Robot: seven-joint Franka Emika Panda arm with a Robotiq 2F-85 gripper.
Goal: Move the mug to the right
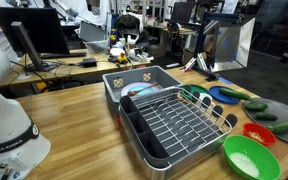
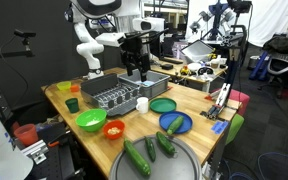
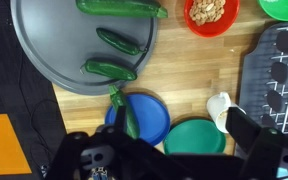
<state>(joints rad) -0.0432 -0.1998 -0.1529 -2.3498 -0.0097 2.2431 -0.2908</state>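
Observation:
The small white mug (image 2: 142,103) stands on the wooden table between the dish rack (image 2: 111,96) and the green plate (image 2: 163,105). In the wrist view the mug (image 3: 219,108) sits next to the green plate's (image 3: 194,138) rim, close to my right finger. My gripper (image 2: 135,70) hangs high above the table near the plates. In the wrist view my gripper (image 3: 174,152) is open and empty, with its dark fingers spread wide.
A grey round tray (image 3: 44,50) holds several cucumbers (image 3: 109,69). A blue plate (image 3: 149,118) carries another cucumber. A red bowl (image 3: 211,14) and a green bowl (image 3: 284,8) lie beside the rack (image 3: 281,70). A grey bin (image 1: 124,82) stands behind the rack.

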